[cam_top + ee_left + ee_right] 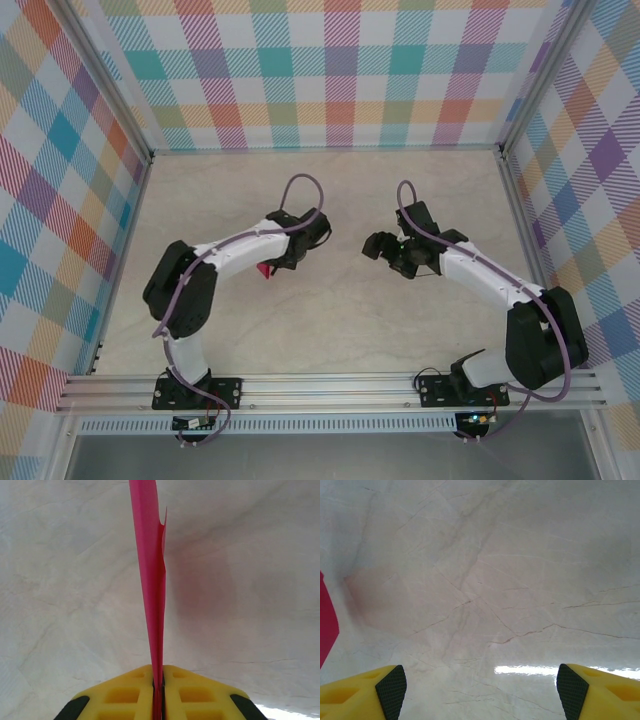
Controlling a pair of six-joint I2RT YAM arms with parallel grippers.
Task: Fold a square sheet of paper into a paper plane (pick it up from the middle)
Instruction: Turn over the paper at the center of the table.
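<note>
Seen edge-on from the left wrist, the magenta paper plane (151,580) stands pinched between the closed yellow fingers (125,692) of the left gripper (158,682), its far end cut off by the frame. From overhead, the left arm hides all but a small pink corner (266,270) above the marble-patterned table (330,190). The right gripper (480,685) hangs just beside it, jaws spread wide and empty, a sliver of pink (326,622) at the edge of its view.
</note>
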